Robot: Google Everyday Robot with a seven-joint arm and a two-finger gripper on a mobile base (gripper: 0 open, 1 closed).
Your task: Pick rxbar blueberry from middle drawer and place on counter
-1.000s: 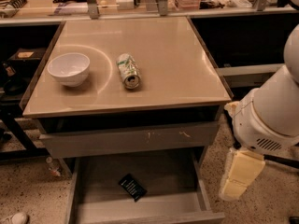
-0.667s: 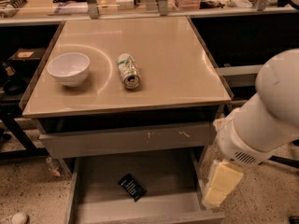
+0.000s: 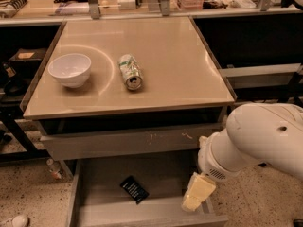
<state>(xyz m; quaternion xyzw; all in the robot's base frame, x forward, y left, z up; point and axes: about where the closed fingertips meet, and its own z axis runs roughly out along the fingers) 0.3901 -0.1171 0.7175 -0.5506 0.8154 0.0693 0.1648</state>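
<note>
- Setting: speckled floor and cluttered shelves at the back. A grey drawer unit sits under the glossy beige counter [image 3: 189,70]. The middle drawer [image 3: 102,171] is pulled out at the bottom of the view and serves as the reference for all places below.
- Above and behind the drawer, on the counter: a white bowl [image 3: 70,69] and a crushed can [image 3: 130,72] lying on its side. Neither is the target.
- Directly above the drawer is a closed drawer front [image 3: 113,144] with pale scratches.
- The rxbar blueberry [image 3: 134,189] lies flat on the drawer floor, slightly left of the drawer's centre and clear of every wall. Its long axis is diagonal, running from the drawer's back-left toward its front-right.
- The gripper [image 3: 196,200] hangs over the drawer's front-right corner, close to the right wall and pointing down. It carries nothing I can make out; how wide it is set, cannot tell.
- Key relation: the bar lies well apart from the gripper, toward the drawer's middle, with bare floor between them.
- Arm [image 3: 255,141]: a bulky white forearm enters from beyond the drawer's right wall and bends down at the wrist.
- Judgement: the reach is under way. The next move calls for a sideways shift and a wrist turn to close across the bar's short side. A thin bar may skid on the floor.
</note>
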